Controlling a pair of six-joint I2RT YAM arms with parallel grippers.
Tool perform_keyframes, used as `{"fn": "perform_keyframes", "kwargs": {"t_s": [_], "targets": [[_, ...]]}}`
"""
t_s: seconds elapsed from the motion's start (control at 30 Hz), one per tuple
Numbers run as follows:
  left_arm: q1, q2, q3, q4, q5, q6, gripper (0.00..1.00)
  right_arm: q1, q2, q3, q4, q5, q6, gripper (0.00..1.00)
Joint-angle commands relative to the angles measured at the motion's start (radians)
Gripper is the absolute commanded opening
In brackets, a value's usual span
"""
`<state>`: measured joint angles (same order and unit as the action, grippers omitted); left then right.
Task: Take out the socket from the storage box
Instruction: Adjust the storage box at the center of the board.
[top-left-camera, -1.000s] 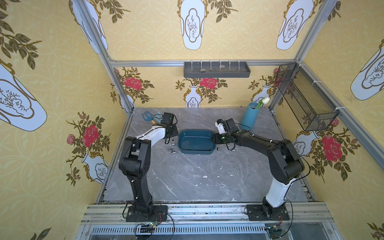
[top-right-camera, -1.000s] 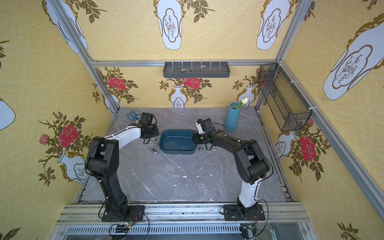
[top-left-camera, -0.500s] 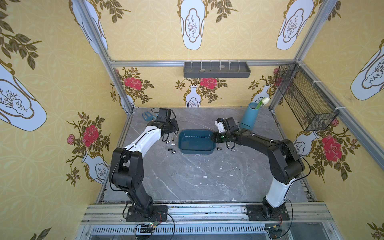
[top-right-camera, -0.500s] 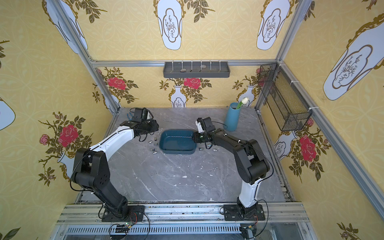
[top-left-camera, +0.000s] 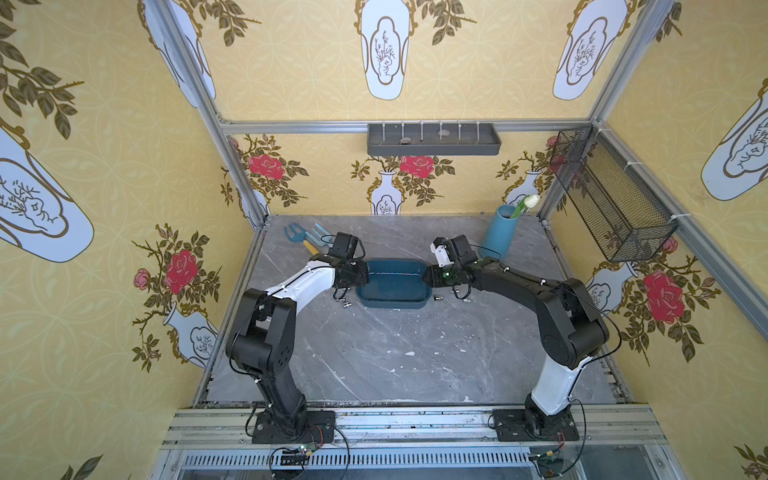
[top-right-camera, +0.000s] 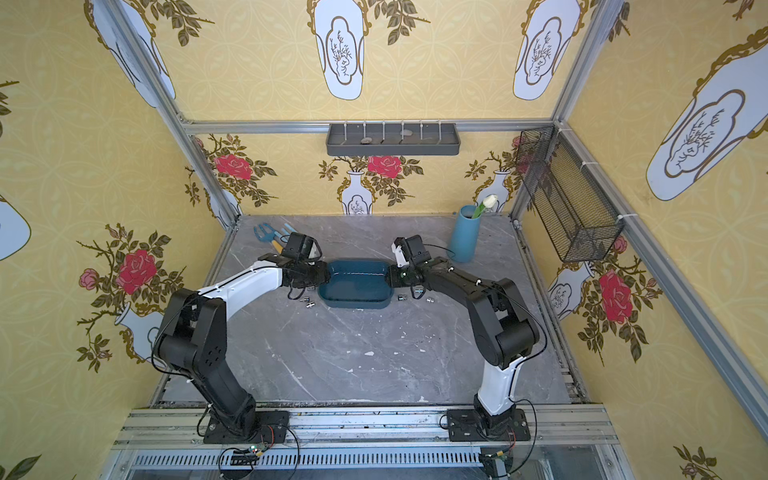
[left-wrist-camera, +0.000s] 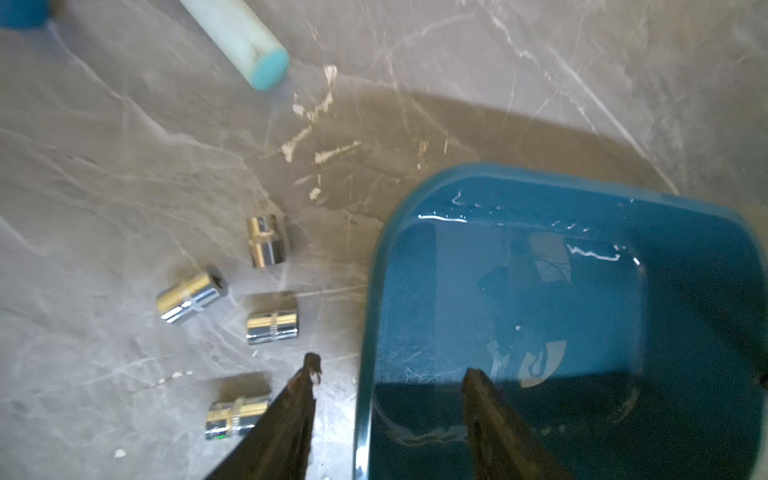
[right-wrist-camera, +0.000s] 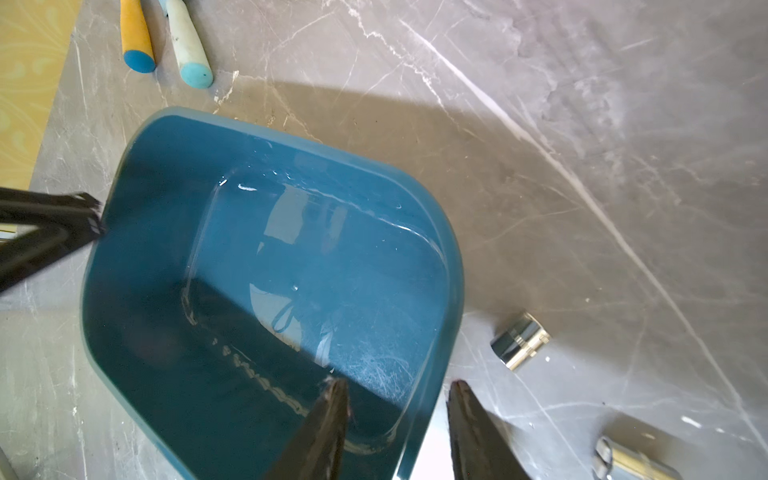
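Shallow teal plastic box, round-cornered with a glossy, scratched floor, sat on the grey marbled worktop between both tools.
Short chrome sockets, cylindrical with knurled bands, lay outside it: four by its left end, others by its right. The left tool stood astride that end wall, jaws parted and clear of it. The right tool straddled the opposite wall; whether it pinched could not be told. A blue vase held a white tulip.
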<state>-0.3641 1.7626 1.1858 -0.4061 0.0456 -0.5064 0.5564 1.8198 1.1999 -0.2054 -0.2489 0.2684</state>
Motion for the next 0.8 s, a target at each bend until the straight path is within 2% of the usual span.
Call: {"fn": "perform_keyframes", "kwargs": {"t_s": [0.0, 0.2, 0.3, 0.47, 0.6, 0.77], "targets": [[-0.010, 0.032, -0.014, 0.006, -0.005, -0.017, 0.53, 0.000, -0.011, 0.000, 0.011, 0.011, 0.009, 0.45], [-0.010, 0.058, 0.016, -0.047, -0.030, -0.042, 0.21, 0.000, -0.016, 0.008, 0.000, 0.011, 0.006, 0.45], [-0.010, 0.068, 0.076, -0.143, -0.051, -0.052, 0.11, 0.000, -0.023, 0.009, -0.005, 0.011, 0.004, 0.45], [-0.010, 0.092, 0.196, -0.329, -0.027, -0.055, 0.01, 0.000, -0.041, 0.012, -0.019, 0.013, 0.003, 0.45], [-0.010, 0.098, 0.250, -0.426, 0.006, -0.054, 0.00, 0.000, -0.065, 0.019, -0.037, 0.012, 0.000, 0.45], [0.008, 0.148, 0.333, -0.556, 0.114, -0.035, 0.00, 0.000, -0.090, 0.039, -0.074, 0.000, -0.003, 0.45]]}}
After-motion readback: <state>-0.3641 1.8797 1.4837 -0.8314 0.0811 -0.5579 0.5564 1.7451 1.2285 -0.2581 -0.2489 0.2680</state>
